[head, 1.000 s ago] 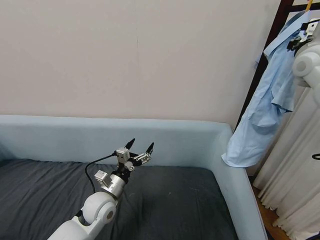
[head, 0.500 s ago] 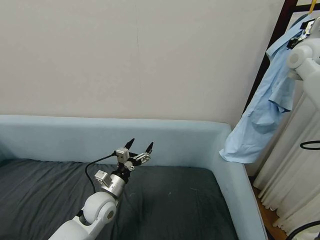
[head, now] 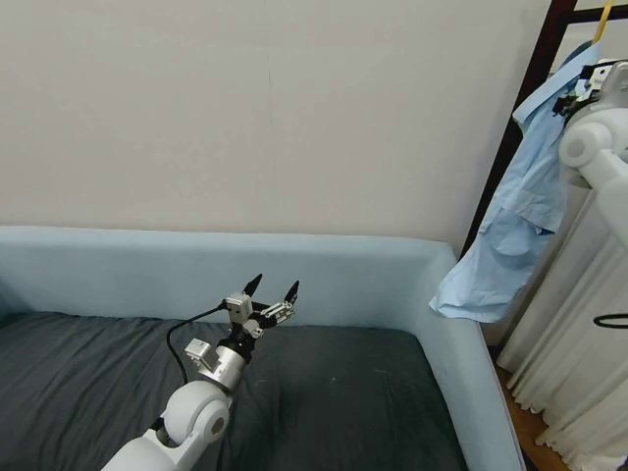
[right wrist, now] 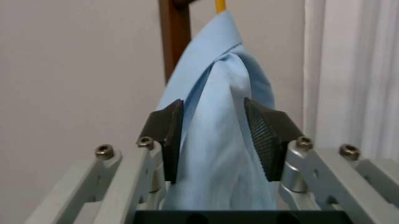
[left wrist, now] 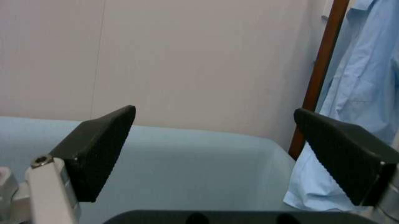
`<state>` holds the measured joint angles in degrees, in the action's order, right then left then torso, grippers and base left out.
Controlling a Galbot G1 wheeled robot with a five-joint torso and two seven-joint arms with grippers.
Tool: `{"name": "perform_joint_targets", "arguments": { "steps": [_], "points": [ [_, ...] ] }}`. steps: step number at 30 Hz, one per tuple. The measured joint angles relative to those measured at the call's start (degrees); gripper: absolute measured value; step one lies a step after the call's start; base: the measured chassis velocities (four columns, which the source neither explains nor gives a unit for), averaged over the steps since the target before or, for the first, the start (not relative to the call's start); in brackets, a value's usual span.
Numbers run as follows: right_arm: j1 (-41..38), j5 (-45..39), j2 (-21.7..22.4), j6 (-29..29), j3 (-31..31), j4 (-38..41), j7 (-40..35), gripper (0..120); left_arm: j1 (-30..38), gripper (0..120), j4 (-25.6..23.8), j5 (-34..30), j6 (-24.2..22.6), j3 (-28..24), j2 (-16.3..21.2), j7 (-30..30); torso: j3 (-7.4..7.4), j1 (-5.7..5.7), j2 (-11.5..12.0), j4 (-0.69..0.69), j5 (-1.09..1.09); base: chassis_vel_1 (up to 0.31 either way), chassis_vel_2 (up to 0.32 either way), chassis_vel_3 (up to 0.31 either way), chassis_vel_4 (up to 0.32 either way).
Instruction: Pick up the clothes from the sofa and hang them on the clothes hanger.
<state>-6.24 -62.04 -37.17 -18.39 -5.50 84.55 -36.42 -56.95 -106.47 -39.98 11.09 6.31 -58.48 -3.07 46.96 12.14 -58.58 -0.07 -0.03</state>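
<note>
— Where's the shirt?

— The blue shirt (head: 525,211) is up by the dark wooden stand (head: 520,128), to the right of the sofa (head: 392,265). Its collar sits just under a yellow hanger hook (right wrist: 221,5).

— What's holding it?

— The right pincer (right wrist: 215,135), but it's opening to let go of the bunched cloth below the collar, I'd guess to leave it on the hook. I can't tell from here if it's hooked.

— The left pincer (head: 273,292)?

— Spread, holding nothing, over the dark seat cushion (head: 343,412), out of the way.
</note>
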Motion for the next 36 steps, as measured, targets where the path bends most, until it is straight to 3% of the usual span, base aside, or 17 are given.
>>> {"name": "perform_joint_targets", "arguments": {
  "steps": [3, 7, 11, 13, 15, 18, 22, 27, 31, 36],
  "points": [
    [11.9, 0.9, 5.7, 7.9, 7.2, 10.0, 7.7, 58, -1.9, 100, -2.1, -0.3, 0.0, 1.0, -0.3, -2.5, -0.01, -0.01, 0.0, -0.04, 0.00, 0.000, 0.000, 0.000, 0.000],
    [21.9, 1.7, 8.5, 14.6, 11.8, 15.6, 13.2, 71, -4.6, 100, -4.5, -0.6, -1.0, 2.6, -1.2, -4.4, -0.02, -0.01, 0.0, -0.04, -0.04, 0.000, 0.000, 0.000, 0.000],
    [38.8, 1.5, 6.7, 18.4, 19.6, 22.0, 18.9, 86, -9.3, 100, -7.3, 1.8, -2.0, 5.6, -3.8, -5.7, 0.00, -0.01, 0.0, 0.01, 0.02, 0.000, 0.000, 0.000, 0.000],
    [40.5, 1.5, 6.2, 18.7, 20.5, 22.8, 19.5, 90, -9.8, 100, -7.5, 2.4, -2.0, 6.0, -4.2, -5.9, 0.00, 0.00, 0.0, 0.01, 0.01, 0.000, 0.000, 0.000, 0.000],
    [51.5, 5.2, 1.3, 19.6, 24.3, 27.7, 20.9, 98, -14.3, 100, -8.3, 7.8, 1.0, 8.9, -6.9, -8.2, -0.01, -0.01, 0.0, -0.02, -0.07, 0.000, 0.000, 0.000, 0.000],
    [55.8, 8.5, -1.7, 20.9, 24.4, 28.9, 20.9, 100, -16.6, 100, -8.6, 10.2, 2.6, 10.9, -8.2, -7.8, 0.00, -0.01, 0.0, -0.01, 0.00, 0.000, 0.000, 0.000, 0.000],
    [67.5, 21.7, -11.2, 23.6, 27.0, 30.0, 25.9, 100, -22.6, 100, -9.9, 13.6, 6.0, 15.3, -12.4, -4.8, 0.00, -0.01, 0.0, 0.00, -0.02, 0.000, 0.000, 0.000, 0.000],
    [74.8, 29.6, -17.6, 25.4, 29.6, 30.1, 29.6, 100, -24.9, 100, -10.9, 15.2, 6.3, 16.1, -15.1, -5.1, 0.00, -0.01, 0.0, -0.03, -0.03, 0.000, 0.000, 0.000, 0.000],
    [83.9, 37.9, -25.8, 28.3, 32.1, 32.1, 31.7, 100, -28.5, 100, -12.4, 17.9, 6.8, 16.1, -17.8, -6.0, -0.01, -0.01, 0.0, -0.02, -0.04, 0.000, 0.000, 0.000, 0.000],
    [88.9, 43.4, -30.2, 29.9, 33.4, 33.4, 32.9, 100, -30.8, 100, -13.3, 19.0, 6.8, 16.2, -18.9, -6.1, -0.01, -0.01, 0.0, -0.02, -0.03, 0.000, 0.000, 0.000, 0.000]
  ]
}}
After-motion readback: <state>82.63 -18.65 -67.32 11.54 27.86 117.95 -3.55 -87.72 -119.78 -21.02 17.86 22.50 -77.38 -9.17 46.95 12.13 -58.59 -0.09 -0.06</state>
